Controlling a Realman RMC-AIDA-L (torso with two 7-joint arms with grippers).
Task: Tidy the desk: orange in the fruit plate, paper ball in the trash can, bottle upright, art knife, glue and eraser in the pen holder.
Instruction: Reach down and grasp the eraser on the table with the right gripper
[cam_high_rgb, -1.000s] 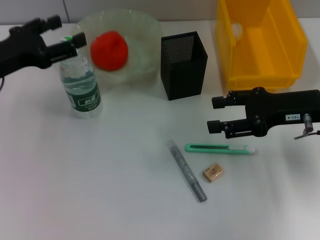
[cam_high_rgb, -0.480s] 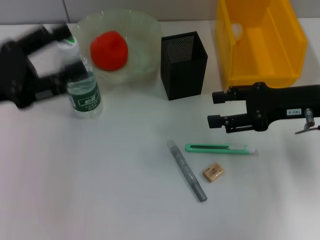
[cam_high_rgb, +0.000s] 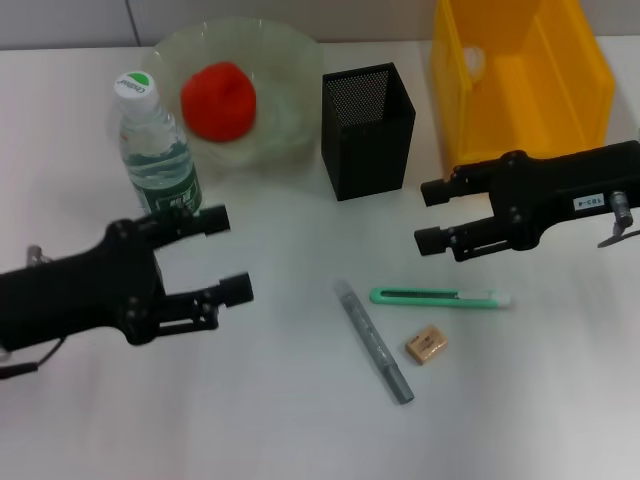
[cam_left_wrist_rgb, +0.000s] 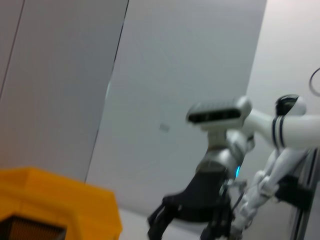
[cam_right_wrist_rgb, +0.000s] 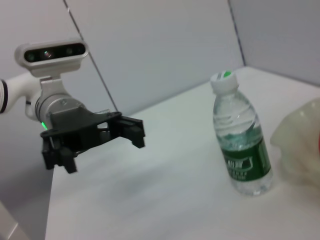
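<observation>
The main risk lies with the 3 small items left on the plain white desk (cam_high_rgb: 300, 430): the slim mint-green and white art knife (cam_high_rgb: 441, 297), the thin grey glue (cam_high_rgb: 374, 341) stick and the tiny tan-brown eraser (cam_high_rgb: 426, 345) lie close together, so a finger coming down on 1 could nudge or pin a neighbour, and each lies flat, leaving little to catch. The right gripper (cam_high_rgb: 433, 215) hovers with fingers spread and nothing between them, just behind the art knife's blade end, beside the tall square black mesh pen holder (cam_high_rgb: 367, 130). The left gripper (cam_high_rgb: 222, 254), also spread and empty, hangs over the left side of the desk, clear of the small clear plastic bottle (cam_high_rgb: 158, 155), which stands upright; a sideways sweep there could topple it. The round red-orange orange (cam_high_rgb: 218, 100) sits in the translucent pale green fruit plate (cam_high_rgb: 290, 60), and the white paper ball (cam_high_rgb: 472, 62) lies inside the bright yellow trash can (cam_high_rgb: 520, 85).
</observation>
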